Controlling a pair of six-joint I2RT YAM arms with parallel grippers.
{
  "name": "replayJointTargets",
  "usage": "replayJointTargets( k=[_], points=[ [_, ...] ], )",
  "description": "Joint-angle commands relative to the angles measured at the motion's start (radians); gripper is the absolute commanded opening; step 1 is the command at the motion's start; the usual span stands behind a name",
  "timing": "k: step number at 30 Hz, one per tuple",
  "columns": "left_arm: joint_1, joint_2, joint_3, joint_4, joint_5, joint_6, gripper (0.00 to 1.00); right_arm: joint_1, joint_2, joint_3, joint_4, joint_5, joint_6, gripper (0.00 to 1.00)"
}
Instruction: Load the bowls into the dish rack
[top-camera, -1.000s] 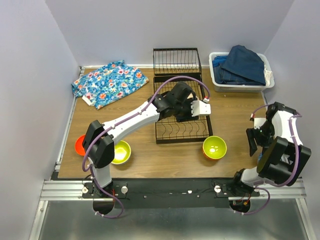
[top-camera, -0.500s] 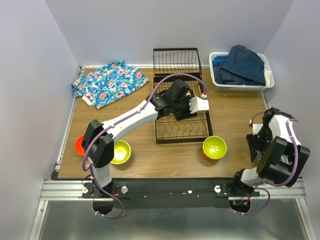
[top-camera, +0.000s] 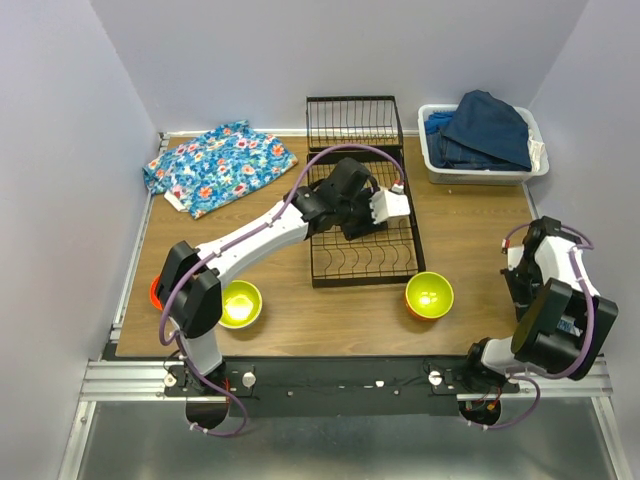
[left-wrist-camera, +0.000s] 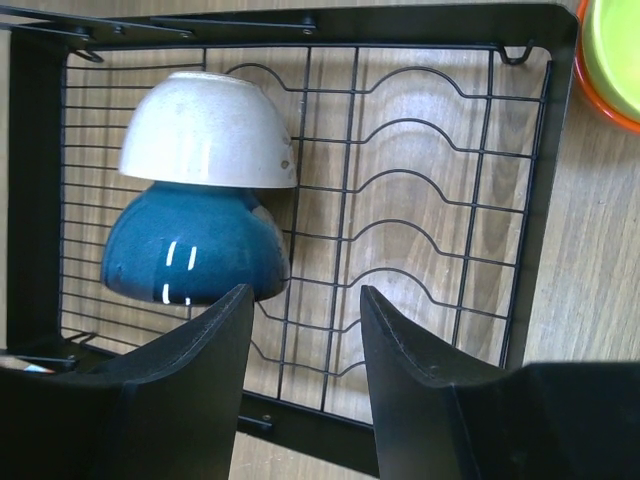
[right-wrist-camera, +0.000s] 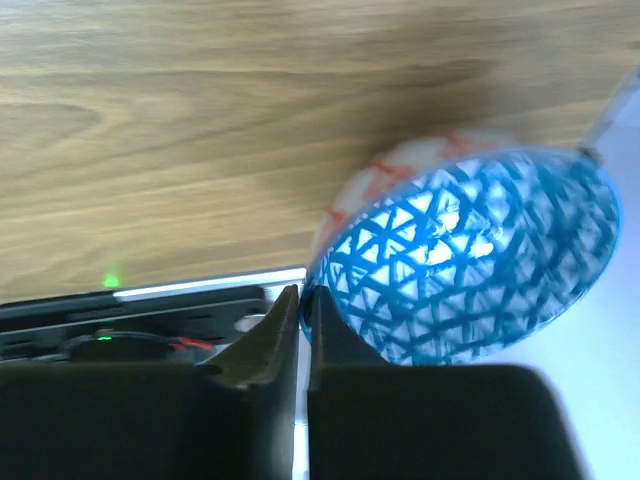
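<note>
The black wire dish rack (top-camera: 400, 262) lies mid-table and holds a white bowl (left-wrist-camera: 208, 130) and a dark blue bowl (left-wrist-camera: 190, 255) on their sides, one against the other. My left gripper (left-wrist-camera: 300, 310) hovers open above the rack's slots, just beside the blue bowl, with nothing between its fingers. At the table's right edge my right gripper (right-wrist-camera: 303, 300) is shut on the rim of a blue-white patterned bowl (right-wrist-camera: 470, 250). An orange bowl with a yellow-green bowl inside (top-camera: 428, 295) sits in front of the rack. A yellow-green bowl (top-camera: 240, 303) and a red-orange bowl (top-camera: 154, 290), partly hidden by the left arm, sit front left.
The rack's hinged wire end panel (top-camera: 354, 122) lies flat behind it. A white bin of blue clothes (top-camera: 480, 140) stands back right. A floral cloth (top-camera: 220, 165) lies back left. The table's metal front rail (right-wrist-camera: 200, 292) is right beside the patterned bowl.
My right gripper has lowered at the table's right edge and closed onto the patterned bowl's rim. My left gripper has drifted slightly left and back over the rack, still open.
</note>
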Motion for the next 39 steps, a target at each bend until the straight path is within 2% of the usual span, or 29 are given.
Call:
replayJointTargets(
  k=[1, 3, 8, 11, 12, 15, 16, 18, 19, 21, 22, 24, 25, 26, 29, 37, 39],
  points=[
    [0.021, -0.064, -0.015, 0.022, 0.03, -0.018, 0.55, -0.003, -0.07, 0.002, 0.039, 0.049, -0.036, 0.04],
    [0.039, -0.078, -0.019, 0.02, 0.036, -0.022, 0.55, -0.003, -0.09, 0.016, 0.033, 0.056, -0.054, 0.01],
    [0.081, -0.107, -0.036, 0.02, 0.049, -0.022, 0.55, -0.002, -0.105, 0.08, -0.028, 0.024, -0.058, 0.01],
    [0.107, -0.127, -0.045, 0.017, 0.053, -0.025, 0.55, 0.009, -0.133, 0.181, -0.072, -0.012, -0.07, 0.01],
    [0.122, -0.138, -0.048, 0.017, 0.056, -0.028, 0.55, 0.017, -0.141, 0.264, -0.083, -0.029, -0.077, 0.01],
    [0.154, -0.165, -0.044, 0.019, 0.053, -0.063, 0.55, 0.061, -0.174, 0.397, -0.142, -0.158, -0.148, 0.01],
    [0.179, -0.173, -0.045, 0.02, 0.047, -0.077, 0.55, 0.115, -0.184, 0.463, -0.148, -0.18, -0.163, 0.01],
    [0.208, -0.2, -0.05, 0.039, 0.011, -0.131, 0.55, 0.204, -0.201, 0.5, -0.14, -0.189, -0.189, 0.01],
    [0.243, -0.211, -0.053, 0.045, -0.002, -0.146, 0.55, 0.307, -0.202, 0.526, -0.125, -0.183, -0.185, 0.01],
    [0.285, -0.228, -0.058, 0.051, -0.031, -0.183, 0.55, 0.403, -0.196, 0.545, -0.108, -0.187, -0.18, 0.01],
    [0.305, -0.236, -0.061, 0.051, -0.057, -0.211, 0.56, 0.507, -0.181, 0.551, -0.084, -0.187, -0.17, 0.01],
    [0.377, -0.251, -0.073, 0.05, -0.071, -0.243, 0.56, 0.612, -0.162, 0.567, -0.06, -0.189, -0.168, 0.01],
    [0.4, -0.257, -0.079, 0.05, -0.079, -0.257, 0.57, 0.727, -0.143, 0.567, -0.025, -0.189, -0.166, 0.01],
    [0.452, -0.263, -0.082, 0.048, -0.086, -0.283, 0.57, 0.792, -0.13, 0.567, -0.007, -0.187, -0.166, 0.01],
    [0.518, -0.296, -0.102, 0.054, -0.096, -0.311, 0.57, 1.017, -0.083, 0.568, 0.058, -0.174, -0.195, 0.01],
    [0.607, -0.474, -0.255, 0.094, -0.129, -0.242, 0.57, 1.45, 0.009, 0.521, 0.162, -0.223, -0.289, 0.01],
    [0.612, -0.529, -0.303, 0.088, -0.135, -0.228, 0.57, 1.518, 0.026, 0.488, 0.18, -0.256, -0.318, 0.01]
  ],
)
